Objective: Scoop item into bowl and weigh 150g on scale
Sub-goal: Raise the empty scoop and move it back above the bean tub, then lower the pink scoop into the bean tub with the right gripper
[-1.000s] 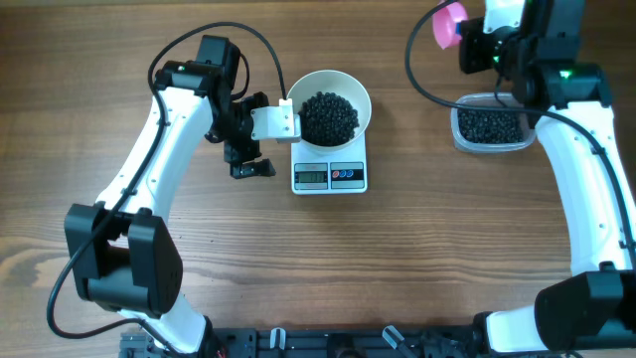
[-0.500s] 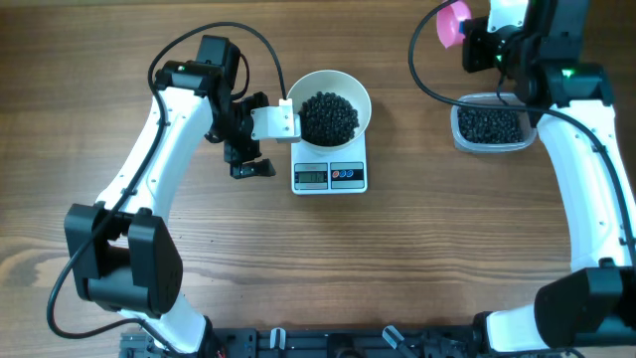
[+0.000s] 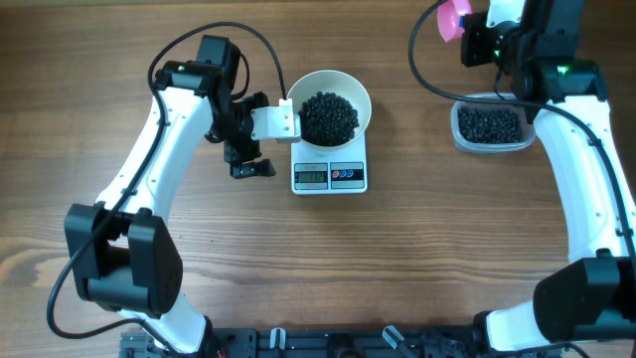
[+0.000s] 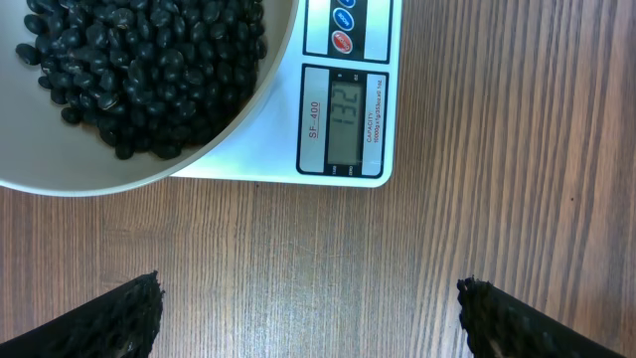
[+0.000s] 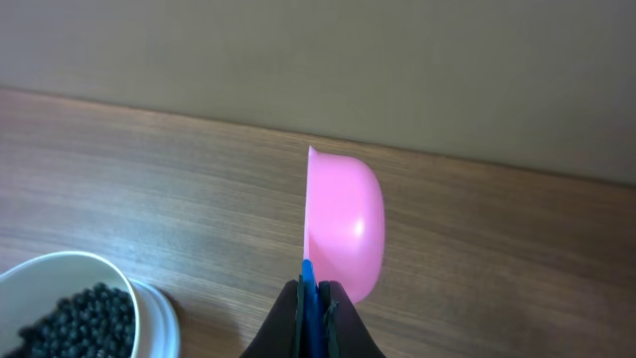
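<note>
**Bench** (image 3: 417, 259): brown wood grain, carrying the Scale and the Tub.

**Scale** (image 3: 358, 185): flat and white, a little toward 12 o'clock from the bench centre. The display on its 6 o'clock edge reads 132 in the left wrist view.

**Bowl** (image 3: 364, 99): round and white, seated on the 12 o'clock part of the Scale and overhanging it.

**Beans** (image 3: 329, 116): small and black, heaped in the Bowl. A second lot lies in the Tub.

**Tub** (image 3: 458, 137): clear plastic, at 3 o'clock from the Bowl and well apart from it.

**Scoop** (image 3: 451, 20): pink, at 11 o'clock from the Tub, by the far edge of the Bench. It is turned on its side in the right wrist view.

**Left fingers** (image 4: 114, 318): spread wide with nothing between them, at 9 o'clock from the Scale and just beside it. One tip is close to the Bowl rim.

**Right fingers** (image 5: 333, 323): pressed together, pinching the thin handle of the Scoop.
</note>
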`<state>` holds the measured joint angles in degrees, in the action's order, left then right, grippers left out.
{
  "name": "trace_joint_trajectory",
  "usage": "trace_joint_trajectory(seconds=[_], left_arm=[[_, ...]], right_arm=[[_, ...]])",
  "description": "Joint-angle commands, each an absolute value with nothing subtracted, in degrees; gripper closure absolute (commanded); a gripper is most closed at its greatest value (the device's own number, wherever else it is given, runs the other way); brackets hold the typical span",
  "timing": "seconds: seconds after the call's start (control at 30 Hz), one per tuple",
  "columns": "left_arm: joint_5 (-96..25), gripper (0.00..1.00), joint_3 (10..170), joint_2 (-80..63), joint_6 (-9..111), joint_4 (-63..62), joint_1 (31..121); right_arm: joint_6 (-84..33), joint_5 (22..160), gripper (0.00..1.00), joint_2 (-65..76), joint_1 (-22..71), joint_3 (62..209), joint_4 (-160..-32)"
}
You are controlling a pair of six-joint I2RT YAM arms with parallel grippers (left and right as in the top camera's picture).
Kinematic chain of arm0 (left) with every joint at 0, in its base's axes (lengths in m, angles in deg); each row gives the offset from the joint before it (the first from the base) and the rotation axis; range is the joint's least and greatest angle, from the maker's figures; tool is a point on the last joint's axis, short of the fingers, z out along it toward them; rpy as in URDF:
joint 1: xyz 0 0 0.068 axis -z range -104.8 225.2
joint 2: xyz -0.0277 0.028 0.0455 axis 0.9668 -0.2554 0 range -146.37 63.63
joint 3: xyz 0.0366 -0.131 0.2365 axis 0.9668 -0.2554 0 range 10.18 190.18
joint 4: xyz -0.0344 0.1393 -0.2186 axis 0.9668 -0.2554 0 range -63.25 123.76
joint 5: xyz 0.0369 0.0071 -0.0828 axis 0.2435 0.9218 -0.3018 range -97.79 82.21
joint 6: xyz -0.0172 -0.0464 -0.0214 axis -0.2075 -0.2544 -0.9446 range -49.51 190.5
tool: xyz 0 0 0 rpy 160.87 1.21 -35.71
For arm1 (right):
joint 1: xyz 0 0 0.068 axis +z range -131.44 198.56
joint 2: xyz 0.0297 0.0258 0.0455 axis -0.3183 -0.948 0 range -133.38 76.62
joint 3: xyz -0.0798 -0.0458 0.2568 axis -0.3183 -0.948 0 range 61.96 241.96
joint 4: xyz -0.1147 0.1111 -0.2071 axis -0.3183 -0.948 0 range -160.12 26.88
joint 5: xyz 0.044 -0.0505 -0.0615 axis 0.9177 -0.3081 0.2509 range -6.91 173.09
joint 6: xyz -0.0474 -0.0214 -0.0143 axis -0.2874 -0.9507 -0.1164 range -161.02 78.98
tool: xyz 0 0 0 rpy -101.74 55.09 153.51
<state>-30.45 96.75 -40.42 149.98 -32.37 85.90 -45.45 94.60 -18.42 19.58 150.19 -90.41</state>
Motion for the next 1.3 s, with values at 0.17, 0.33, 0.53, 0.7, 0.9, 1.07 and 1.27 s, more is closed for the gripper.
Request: trace_joint_trajectory(seconds=[0.17, 0.33, 0.53, 0.7, 0.9, 1.07, 1.27], left_arm=[[-31.98, 0.00, 96.27, -40.55, 151.09, -32.42, 85.60], [-31.98, 0.00, 96.27, -40.55, 151.09, -32.42, 85.57], [-31.98, 0.00, 96.27, -40.55, 151.09, -32.44, 85.57], [-31.98, 0.00, 96.27, -40.55, 151.09, -32.42, 85.60], [-31.98, 0.00, 96.27, -40.55, 151.09, -32.44, 85.57], [-31.98, 0.00, 96.27, -40.53, 151.09, -32.42, 85.57], [-31.98, 0.00, 96.27, -40.55, 151.09, -32.44, 85.60]], right_arm=[[-29.12, 92.09, 0.96, -18.93, 19.55, 150.56, -86.69], [-22.61, 89.51, 0.96, -19.08, 19.51, 150.56, -86.71], [-11.70, 89.51, 0.96, -19.08, 18.46, 150.56, -87.32], [1.35, 92.79, 0.96, -19.08, 18.48, 150.56, -88.81], [2.81, 93.07, 0.96, -19.08, 18.46, 150.56, -97.86], [-7.29, 88.94, 0.96, -19.08, 18.33, 150.56, -107.34], [-15.68, 92.22, 0.96, -18.34, 16.14, 150.69, -110.34]])
